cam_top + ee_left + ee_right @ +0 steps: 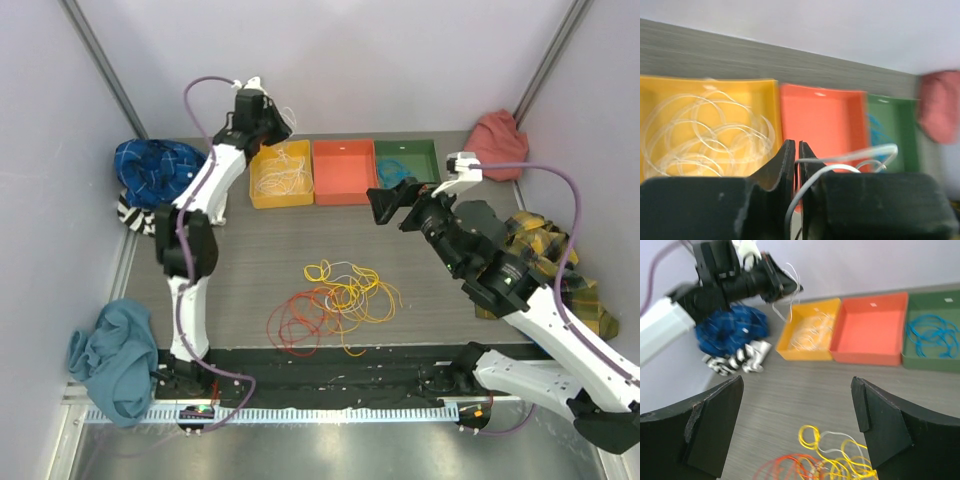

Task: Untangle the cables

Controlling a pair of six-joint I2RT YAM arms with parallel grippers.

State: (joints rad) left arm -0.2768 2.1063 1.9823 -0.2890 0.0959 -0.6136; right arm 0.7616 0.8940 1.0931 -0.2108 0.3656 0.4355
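Left gripper (275, 125) was up high, above and just left of the orange rectangular plastic tray (343, 172), hanging over the yellow rectangular tray (258, 190) that touched the orange tray's left wall. Its fingers were clenched nearly tip to tip, and the left wrist view showed a thin white cable (850, 155) pinched between them, looping out to the side. From the right wrist view that strand dangled off the fingertips, above the yellow tray and left of the orange tray.

More white cables (283, 172) lay coiled in the yellow tray. The orange tray itself showed only its bare floor. On its right side, wall to wall, sat the green rectangular tray (425, 155), with a thin blue cable (395, 172) looped inside.

Right gripper (385, 205) hovered just in front of the orange tray's right near corner, jaws spread wide, nothing between them.

The rest of the tangle sat on the grey wood-grain table (250, 250), well in front of the orange tray towards the arm bases: yellow cables (350, 290) heaped in loose loops, red and orange cables (300, 318) overlapping them on the left, and one white strand (837, 436) crossing the yellow loops.
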